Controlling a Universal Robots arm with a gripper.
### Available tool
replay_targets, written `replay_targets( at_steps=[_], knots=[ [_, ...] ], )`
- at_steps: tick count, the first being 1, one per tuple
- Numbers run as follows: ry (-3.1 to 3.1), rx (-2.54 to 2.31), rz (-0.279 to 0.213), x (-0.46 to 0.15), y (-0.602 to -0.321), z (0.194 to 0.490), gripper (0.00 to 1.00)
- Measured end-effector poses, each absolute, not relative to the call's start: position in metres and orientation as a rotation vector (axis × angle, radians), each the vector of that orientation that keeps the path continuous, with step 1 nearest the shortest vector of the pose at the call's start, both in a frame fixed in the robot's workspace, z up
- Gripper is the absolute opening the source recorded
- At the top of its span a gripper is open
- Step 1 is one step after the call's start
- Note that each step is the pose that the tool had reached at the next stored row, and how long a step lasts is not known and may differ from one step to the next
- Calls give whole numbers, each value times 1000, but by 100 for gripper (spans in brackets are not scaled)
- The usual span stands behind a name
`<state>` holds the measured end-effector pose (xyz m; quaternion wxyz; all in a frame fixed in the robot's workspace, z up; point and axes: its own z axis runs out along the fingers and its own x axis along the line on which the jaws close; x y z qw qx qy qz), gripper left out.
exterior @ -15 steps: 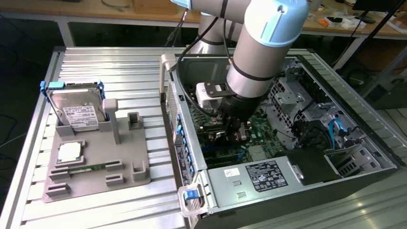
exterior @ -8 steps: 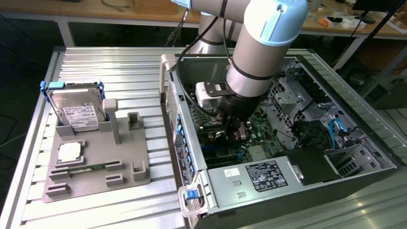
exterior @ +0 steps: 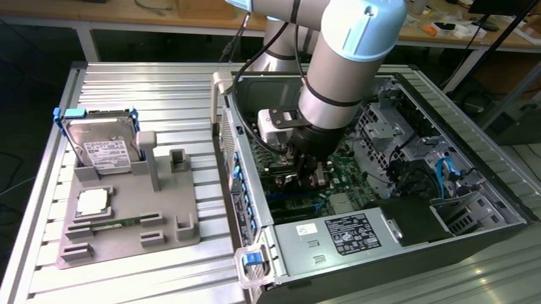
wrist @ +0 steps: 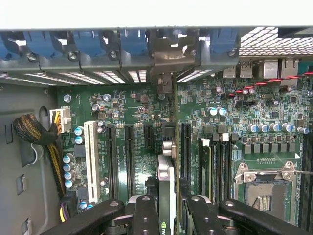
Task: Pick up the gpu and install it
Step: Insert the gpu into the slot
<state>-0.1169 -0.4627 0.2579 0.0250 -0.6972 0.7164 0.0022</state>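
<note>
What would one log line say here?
claw: shut on gpu | place: inside computer case, over motherboard | hard drive: on holder

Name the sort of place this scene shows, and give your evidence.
Probably a robotics lab or test bench: an open computer case lies on a slatted aluminium table, a grey parts fixture beside it, cluttered workbenches behind.
</note>
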Motion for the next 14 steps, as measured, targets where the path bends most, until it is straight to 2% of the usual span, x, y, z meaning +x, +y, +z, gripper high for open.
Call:
replay_targets(
  at_steps=[14],
  knots=[
    [2215,-2156,7,-118,-463,253,27]
  ],
)
